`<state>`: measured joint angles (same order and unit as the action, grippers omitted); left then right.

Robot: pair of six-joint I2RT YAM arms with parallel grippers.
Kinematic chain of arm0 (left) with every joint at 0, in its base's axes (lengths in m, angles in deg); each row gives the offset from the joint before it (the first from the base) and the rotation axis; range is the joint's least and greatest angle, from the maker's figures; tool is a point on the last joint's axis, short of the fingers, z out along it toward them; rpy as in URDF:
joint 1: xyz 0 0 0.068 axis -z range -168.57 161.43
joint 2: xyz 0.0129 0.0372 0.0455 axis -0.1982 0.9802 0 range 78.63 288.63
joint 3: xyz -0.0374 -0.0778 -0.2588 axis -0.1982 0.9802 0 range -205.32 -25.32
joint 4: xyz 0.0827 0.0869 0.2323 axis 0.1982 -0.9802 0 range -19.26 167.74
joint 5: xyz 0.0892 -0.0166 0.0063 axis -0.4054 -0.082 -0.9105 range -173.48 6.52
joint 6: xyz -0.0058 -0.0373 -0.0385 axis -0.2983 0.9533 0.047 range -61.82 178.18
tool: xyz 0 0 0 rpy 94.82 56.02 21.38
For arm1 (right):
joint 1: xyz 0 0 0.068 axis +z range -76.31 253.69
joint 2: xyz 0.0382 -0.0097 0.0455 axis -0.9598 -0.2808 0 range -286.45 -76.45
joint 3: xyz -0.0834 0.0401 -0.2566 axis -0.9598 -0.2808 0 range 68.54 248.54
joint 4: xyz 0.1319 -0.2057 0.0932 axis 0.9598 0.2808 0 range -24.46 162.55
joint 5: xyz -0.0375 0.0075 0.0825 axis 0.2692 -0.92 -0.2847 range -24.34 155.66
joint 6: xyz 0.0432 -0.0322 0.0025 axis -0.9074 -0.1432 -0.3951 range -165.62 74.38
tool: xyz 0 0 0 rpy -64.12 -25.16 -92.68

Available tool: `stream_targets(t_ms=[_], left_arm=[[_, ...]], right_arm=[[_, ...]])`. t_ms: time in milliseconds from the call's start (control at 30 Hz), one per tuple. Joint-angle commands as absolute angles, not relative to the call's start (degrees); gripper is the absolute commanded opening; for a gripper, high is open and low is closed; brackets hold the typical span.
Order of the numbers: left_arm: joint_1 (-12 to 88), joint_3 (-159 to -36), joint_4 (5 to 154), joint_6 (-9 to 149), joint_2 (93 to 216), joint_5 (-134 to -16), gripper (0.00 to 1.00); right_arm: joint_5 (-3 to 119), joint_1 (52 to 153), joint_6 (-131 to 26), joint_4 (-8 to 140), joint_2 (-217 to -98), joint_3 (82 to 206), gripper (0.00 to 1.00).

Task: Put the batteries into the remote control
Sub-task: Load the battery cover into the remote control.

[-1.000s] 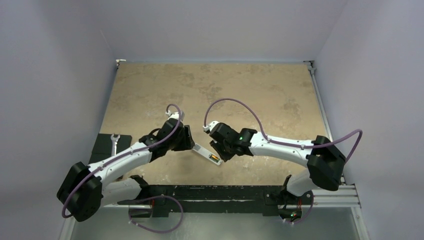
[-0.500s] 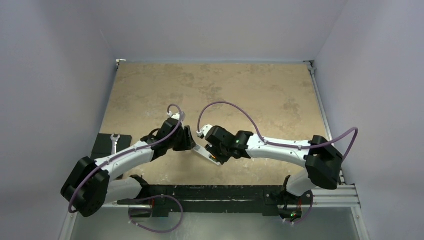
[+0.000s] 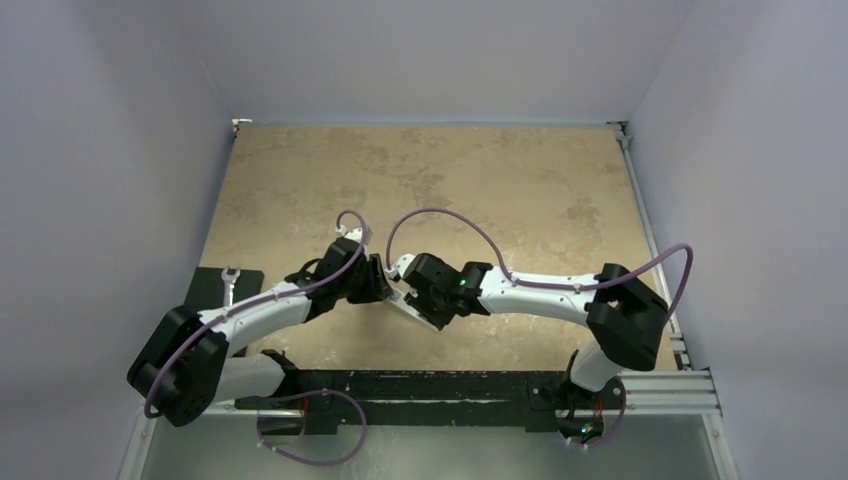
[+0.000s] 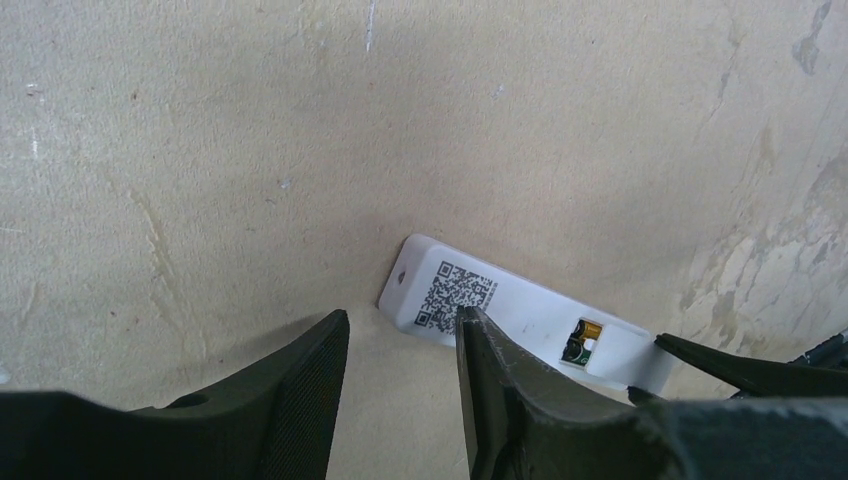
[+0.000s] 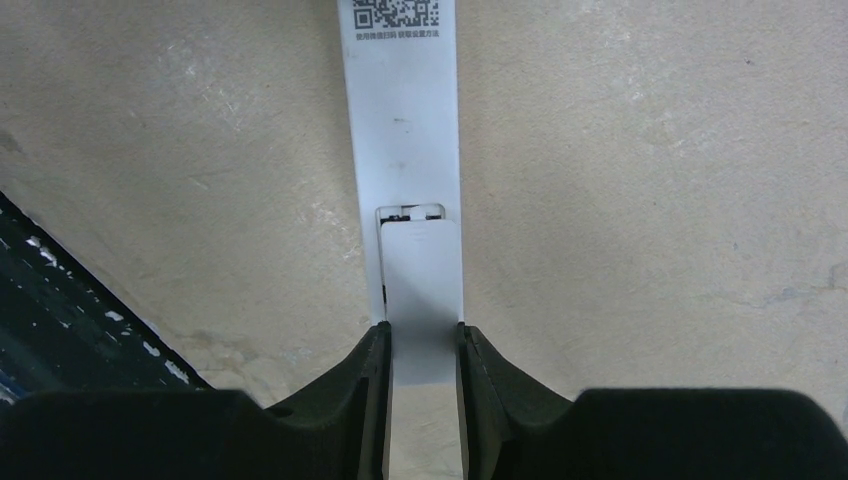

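Note:
The remote control (image 4: 520,310) lies back up on the tan table, its QR label toward my left gripper. In the top view the remote control (image 3: 408,303) sits between both grippers. A white battery cover (image 5: 422,290) lies over the far end, leaving a small gap where the batteries (image 4: 580,340), gold and green, show. My right gripper (image 5: 421,330) is shut on the cover's two long edges. My left gripper (image 4: 402,318) is open at the QR end, with bare table between its jaws and its right finger (image 4: 480,370) over the label corner.
A black rail (image 3: 430,385) runs along the table's near edge, on the near side of the right gripper (image 3: 425,308). A black pad carrying a small white wrench (image 3: 229,283) lies partly under the left arm. Grey walls enclose the table on three sides.
The right gripper has moved down and slightly left over the remote, hiding the batteries in the top view. The left arm shifted slightly and its jaws narrowed a little.

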<state>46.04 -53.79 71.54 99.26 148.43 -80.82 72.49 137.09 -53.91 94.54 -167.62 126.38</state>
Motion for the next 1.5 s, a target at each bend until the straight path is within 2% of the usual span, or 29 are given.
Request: stream_targets(t_ms=[0, 533, 1167, 1467], left_arm=[[45.53, -53.53, 75.15, 98.33, 149.47, -80.15, 0.43], [45.53, -52.75, 79.52, 97.31, 151.94, -79.2, 0.4], [45.53, -52.7, 80.54, 97.3, 153.14, -78.12, 0.39], [45.52, -52.74, 80.52, 97.34, 153.14, -78.11, 0.39]], right_arm=[[70.69, 137.41, -52.47, 92.79, -167.94, 128.66, 0.15], [71.29, 137.41, -52.39, 92.2, -169.1, 127.45, 0.17], [71.3, 137.41, -52.62, 92.95, -169.45, 127.33, 0.27], [71.77, 137.68, -53.38, 93.99, -169.09, 127.51, 0.29]])
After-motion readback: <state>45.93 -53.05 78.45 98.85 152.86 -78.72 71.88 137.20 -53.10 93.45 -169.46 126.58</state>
